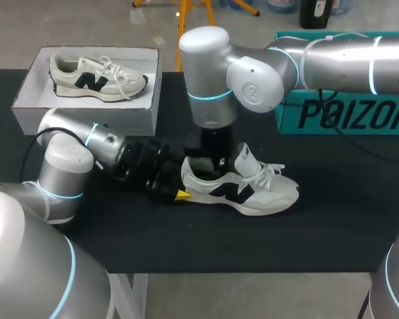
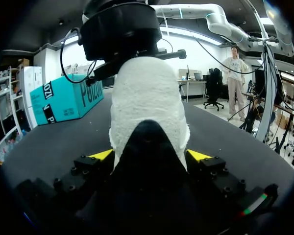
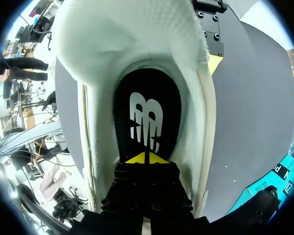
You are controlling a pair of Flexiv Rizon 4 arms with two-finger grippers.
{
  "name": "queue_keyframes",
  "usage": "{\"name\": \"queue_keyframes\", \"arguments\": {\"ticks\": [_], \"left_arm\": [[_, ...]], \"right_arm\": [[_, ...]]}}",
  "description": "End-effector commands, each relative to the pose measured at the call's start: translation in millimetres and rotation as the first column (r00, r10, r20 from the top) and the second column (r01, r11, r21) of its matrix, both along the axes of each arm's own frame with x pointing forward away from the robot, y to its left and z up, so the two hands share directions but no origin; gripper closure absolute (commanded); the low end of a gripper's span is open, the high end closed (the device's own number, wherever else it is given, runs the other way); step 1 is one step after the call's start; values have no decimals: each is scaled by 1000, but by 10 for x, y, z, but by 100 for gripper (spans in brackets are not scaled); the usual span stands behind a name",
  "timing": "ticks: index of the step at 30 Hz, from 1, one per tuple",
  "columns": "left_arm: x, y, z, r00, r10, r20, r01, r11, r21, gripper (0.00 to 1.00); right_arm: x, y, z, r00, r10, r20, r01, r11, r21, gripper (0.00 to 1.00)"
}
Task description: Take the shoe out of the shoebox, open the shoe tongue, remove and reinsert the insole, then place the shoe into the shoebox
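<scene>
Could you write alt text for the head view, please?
A white sneaker lies on a black table, its heel clamped by the left gripper while the right gripper is down inside its opening. Behind, a matching sneaker sits in an open white shoebox.

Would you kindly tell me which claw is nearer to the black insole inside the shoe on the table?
Right. The right claw is down inside the shoe, tips at the insole; the left claw is outside, gripping the heel from both sides.

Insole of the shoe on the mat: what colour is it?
The insole is black with a white logo, best seen in the right wrist view.
</scene>
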State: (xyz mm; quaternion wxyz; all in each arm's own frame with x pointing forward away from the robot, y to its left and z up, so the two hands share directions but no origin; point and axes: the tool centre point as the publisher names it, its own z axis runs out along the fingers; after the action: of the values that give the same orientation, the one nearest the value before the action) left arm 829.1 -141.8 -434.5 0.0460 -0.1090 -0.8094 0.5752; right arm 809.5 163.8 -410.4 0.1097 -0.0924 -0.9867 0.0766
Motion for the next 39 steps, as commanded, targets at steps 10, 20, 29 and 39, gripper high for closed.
{"name": "queue_keyframes", "arguments": {"ticks": [10, 20, 29, 39], "left_arm": [[15, -18, -11, 1000, -3, -2, 3, 1000, 2, 100], [15, -18, -11, 1000, -3, -2, 3, 1000, 2, 100], [15, -18, -11, 1000, -3, -2, 3, 1000, 2, 100], [15, -18, -11, 1000, -3, -2, 3, 1000, 2, 100]], "right_arm": [[174, -91, 106, 997, -14, -80, 14, 1000, 0, 100], [286, -194, 364, 997, -49, -58, 51, 998, 29, 100], [339, -269, 577, 997, -75, -2, 75, 996, 41, 100], [179, -164, 512, 996, -84, 39, 82, 996, 44, 100]]}}
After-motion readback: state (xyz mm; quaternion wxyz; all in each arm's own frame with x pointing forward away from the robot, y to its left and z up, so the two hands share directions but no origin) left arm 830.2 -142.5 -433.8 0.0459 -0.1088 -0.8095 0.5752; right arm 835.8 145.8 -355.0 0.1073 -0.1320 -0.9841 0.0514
